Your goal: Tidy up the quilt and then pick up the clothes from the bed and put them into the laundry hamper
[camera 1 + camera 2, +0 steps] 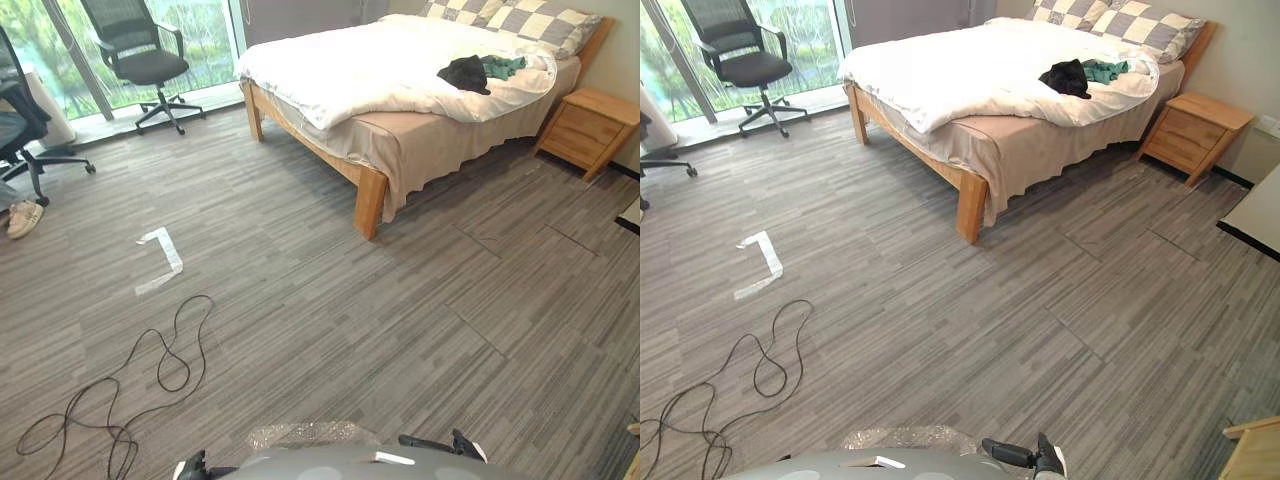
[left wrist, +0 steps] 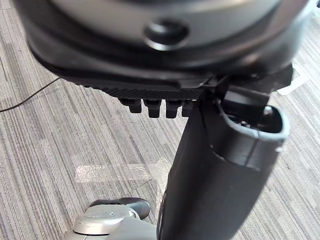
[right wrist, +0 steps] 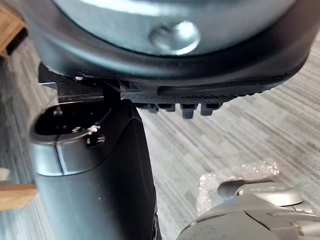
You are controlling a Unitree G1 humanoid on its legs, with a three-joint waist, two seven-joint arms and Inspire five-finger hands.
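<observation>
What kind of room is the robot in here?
A bedroom, it seems, perhaps also used as a workspace: a wooden bed with a white quilt and checked pillows, a wooden nightstand beside it, and an office chair by the window.

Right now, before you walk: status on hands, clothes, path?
Hands low, carrying nothing: left hand, right hand. Black garment and green garment on the rumpled quilt, across the room. White tape mark on floor, left of the path to bed.
</observation>
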